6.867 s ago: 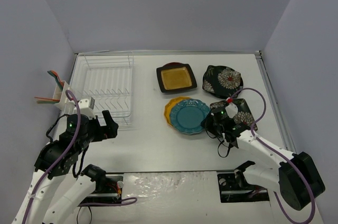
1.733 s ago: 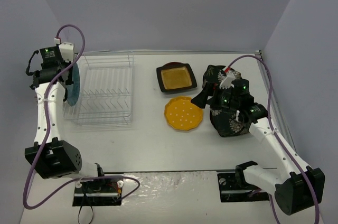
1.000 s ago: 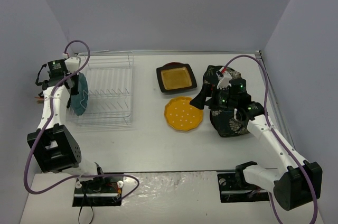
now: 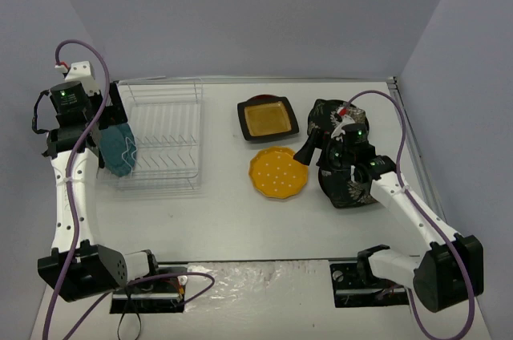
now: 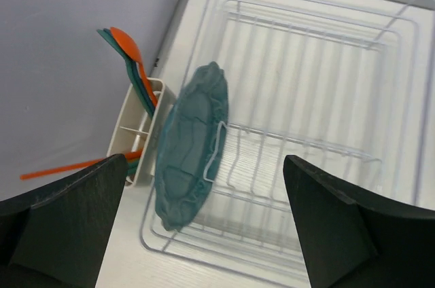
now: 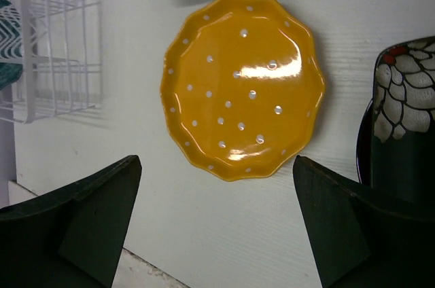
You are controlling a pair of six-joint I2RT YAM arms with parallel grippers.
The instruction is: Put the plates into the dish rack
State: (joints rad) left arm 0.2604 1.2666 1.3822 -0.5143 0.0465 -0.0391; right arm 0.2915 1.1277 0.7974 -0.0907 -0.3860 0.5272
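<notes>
L gripper (image 5: 204, 186): fingers wide apart, nothing between them, hanging over the dish rack's (image 4: 164, 135) left end. Teal scalloped plate (image 5: 190, 145) stands on edge in the end slot at that side, tilted a bit, with a wire prong across its face. Judging by this, the wires alone carry it, so one plate looks loaded. The slot holds it upright, which is what the rack is for. Utensil cup (image 5: 139, 132) sits just outside the rack wall beside the plate, with an orange spoon (image 5: 126, 47) and a teal one in it.

Rest of the rack looks unfilled. Table (image 4: 216, 212) mid: black square plate w/ yellow centre (image 4: 267, 118) lies flat at the far side, orange-yellow dotted plate (image 4: 278, 172) flat nearer, the two apart.

R gripper (image 6: 216, 166): fingers spread, not clamped on anything, hovering beside the dotted plate's right edge, no contact. Prob lining up for the next pick; a flat plate likely needs a rim grab. Two black flowered plates to the right: far one (image 4: 337, 119) partly hidden by the R arm, near one (image 4: 353, 188) under the arm.

Views: L wrist shows the prong, cup and spoons; top cam has the arm blocking the cup. Top cam alone gives the full layout of all plates. R wrist shows the white dots, glare and wavy rim, plus the rack corner at its left edge.
</notes>
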